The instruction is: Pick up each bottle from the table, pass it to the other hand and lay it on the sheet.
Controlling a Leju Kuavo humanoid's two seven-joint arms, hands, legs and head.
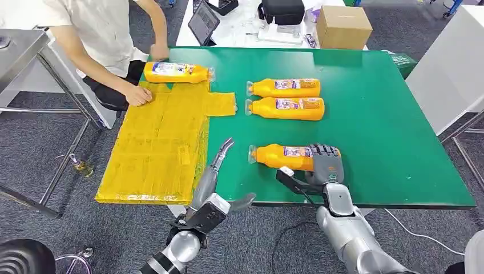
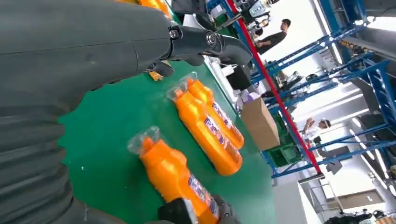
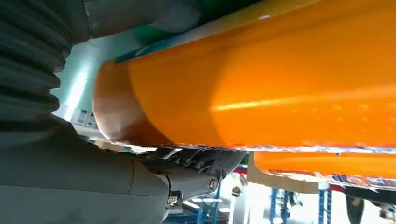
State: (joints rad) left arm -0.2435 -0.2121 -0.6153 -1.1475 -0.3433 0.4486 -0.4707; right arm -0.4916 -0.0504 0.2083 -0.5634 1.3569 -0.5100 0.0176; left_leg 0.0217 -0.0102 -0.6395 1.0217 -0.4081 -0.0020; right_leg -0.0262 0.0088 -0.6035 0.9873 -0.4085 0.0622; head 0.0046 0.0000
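Head view first: the right hand (image 1: 326, 164) lies over the base end of the nearest bottle (image 1: 282, 156), fingers draped across its top and thumb near its table-edge side, a clasp that reads as taking hold; whether the bottle has left the green table (image 1: 388, 125) I cannot tell. Gripping the base leaves the neck and middle free, which I judge suits a handover. The left hand (image 1: 220, 168) hovers unladen, fingers stretched and apart, between the yellow sheet (image 1: 154, 148) and that bottle, seemingly placed to receive it. Two more bottles (image 1: 283, 87) (image 1: 285, 108) lie side by side farther back, caps toward the sheet. One bottle on the sheet (image 1: 177, 72) rests at its far edge, beside a seated person's hand (image 1: 138, 95) pressing the sheet flat.

Left wrist view: the left hand's dark fingers (image 2: 210, 44) spread over bare green table, holding nothing. The nearest bottle (image 2: 175, 175) lies below, a dark fingertip of the other hand touching its label end, and the pair lies beyond it with sides touching.

Right wrist view: the bottle's orange body (image 3: 261, 79) sits with a gap between it and the right hand's thumb (image 3: 196, 165), not confirming a close clasp around it.
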